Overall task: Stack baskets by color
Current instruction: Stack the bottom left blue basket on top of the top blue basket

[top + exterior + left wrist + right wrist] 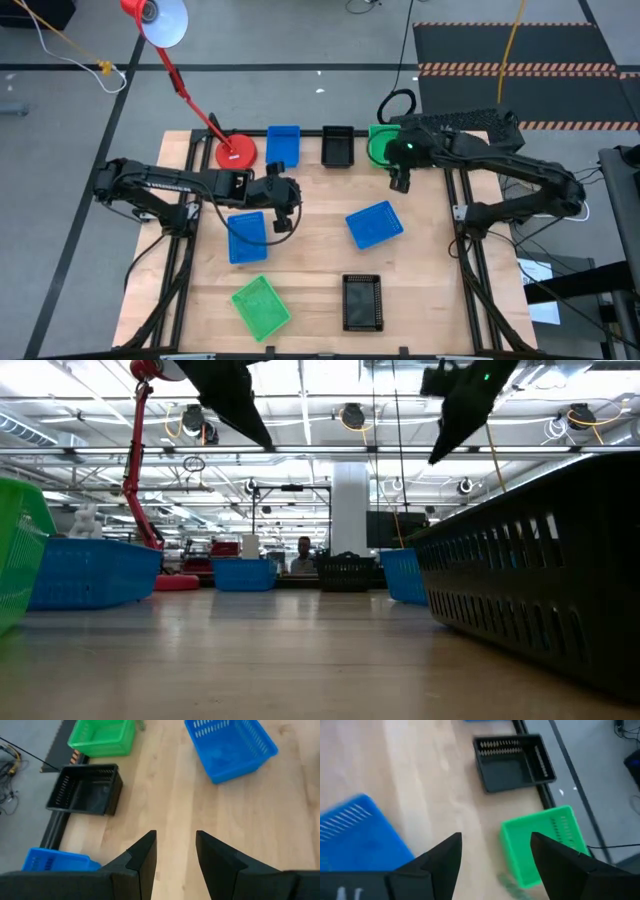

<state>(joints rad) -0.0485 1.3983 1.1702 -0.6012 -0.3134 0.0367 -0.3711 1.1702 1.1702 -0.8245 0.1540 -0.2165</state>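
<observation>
1. First, along the front edge of the bench [320, 265] lie a loose green basket [260, 305], towards the front-left corner and turned askew, and a loose black basket [361, 301] near the middle of that edge.
2. Further in, mid-bench, sit two blue baskets. One [247, 237] is on the left, partly under the left arm, and the other [375, 224] is right of centre and skewed.
3. Next, the left gripper [175, 836] hangs above bare wood just beyond the left blue basket. Its claw is partly parted and holds nothing.
4. The right gripper [495, 839] hovers near the back-right corner, its claw about half open and empty.
5. Against the back edge stand a blue pile [283, 146], a black pile [338, 146] and a green pile [382, 145], in a row beside the red lamp base [236, 152]. We cannot tell how many trays each holds.
6. We judge these baskets light, thin-walled and fairly stiff. They would probably skid on the smooth wood if nudged, and flex a little if squeezed hard.
7. We would pinch one short wall at its rim, one finger inside and one outside, so the tray hangs level enough to nest into its colour's pile.
</observation>
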